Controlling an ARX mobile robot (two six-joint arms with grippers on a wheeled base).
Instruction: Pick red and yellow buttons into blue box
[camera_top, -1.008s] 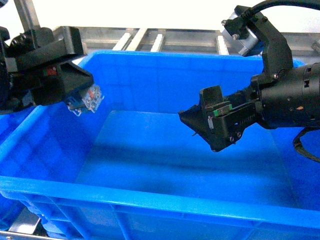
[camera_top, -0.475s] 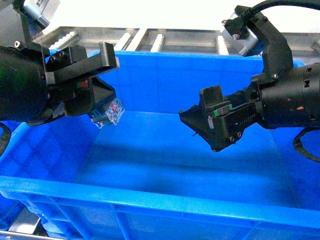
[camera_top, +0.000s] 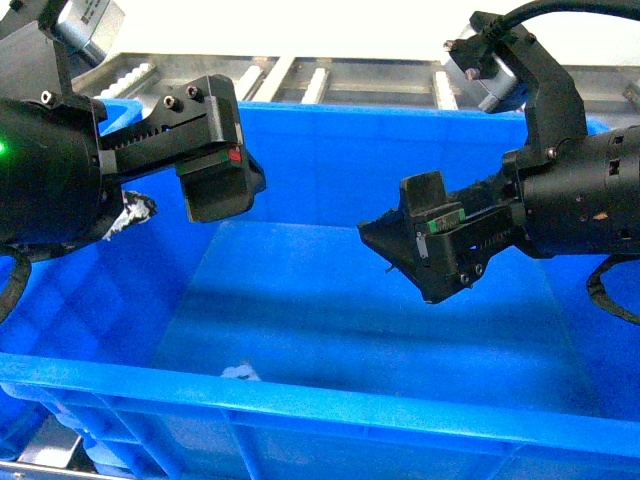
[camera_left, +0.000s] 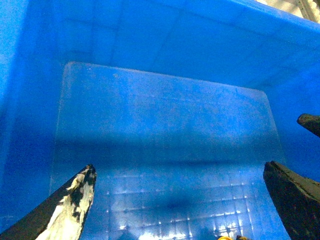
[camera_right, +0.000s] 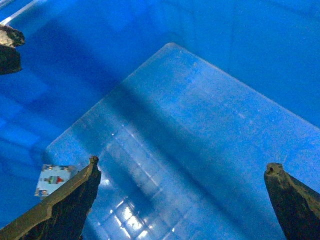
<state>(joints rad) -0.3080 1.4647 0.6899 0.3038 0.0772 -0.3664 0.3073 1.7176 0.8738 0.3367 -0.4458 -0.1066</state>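
Head view: the left gripper (camera_top: 185, 190) is held over the left wall of the blue box (camera_top: 300, 400), jaws spread and nothing held between them. The right gripper (camera_top: 420, 250) hangs over the box's right half; its jaws look parted and empty. A small pale object (camera_top: 238, 372), likely a switch base, is glimpsed on the floor just behind the near rim, below the left jaws.

Left wrist view: both fingertips (camera_left: 70, 200) are seen wide apart with only the box floor (camera_left: 165, 150) between them. A sliver of yellow (camera_left: 227, 238) shows at the bottom edge, beneath the jaws; it is too cut off to be named with certainty.

Right wrist view: the right fingertips (camera_right: 75, 195) stand well apart over bare floor. A button switch (camera_right: 51, 180), its base up with a red mark, lies on the floor just outside the left-hand finger.

The release appears done; the left arm is best lifted straight up, jaws kept spread, so the wall is not clipped.
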